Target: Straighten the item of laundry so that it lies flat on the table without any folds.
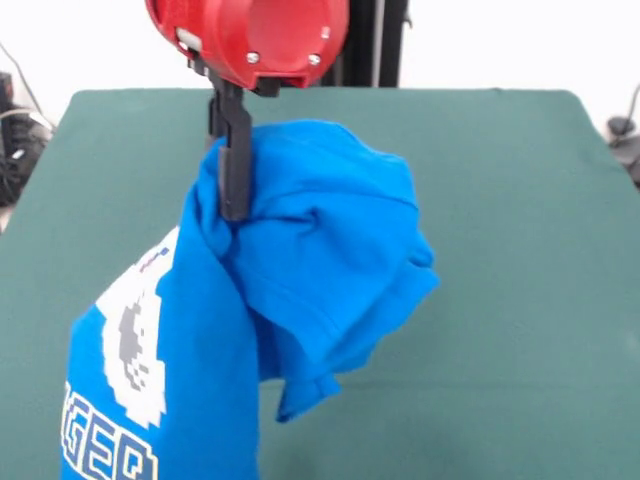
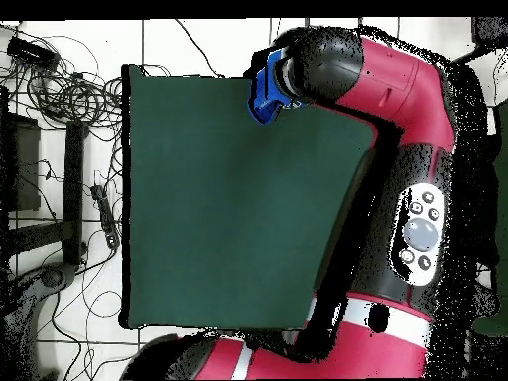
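Observation:
The item of laundry point(image 1: 310, 250), a bright blue T-shirt, hangs lifted off the table point(image 1: 500, 200) in a bunched, folded mass. Its white lettering and pixelated graphic show at the lower left of the front view. My gripper point(image 1: 233, 205) comes down from the red arm and is shut on the shirt's upper fabric, its black fingers point(image 1: 236, 160) pinching a gathered fold. In the overhead view only a small blue piece of the shirt point(image 2: 264, 91) shows beside the arm near the table's point(image 2: 218, 198) top edge; the gripper itself is hidden under the arm there.
The dark green table cloth spreads wide to the right of the shirt in the front view. The red arm point(image 2: 397, 149) covers the table's right side in the overhead view. Cables point(image 2: 60, 89) and stands lie on the floor beyond the table's left edge.

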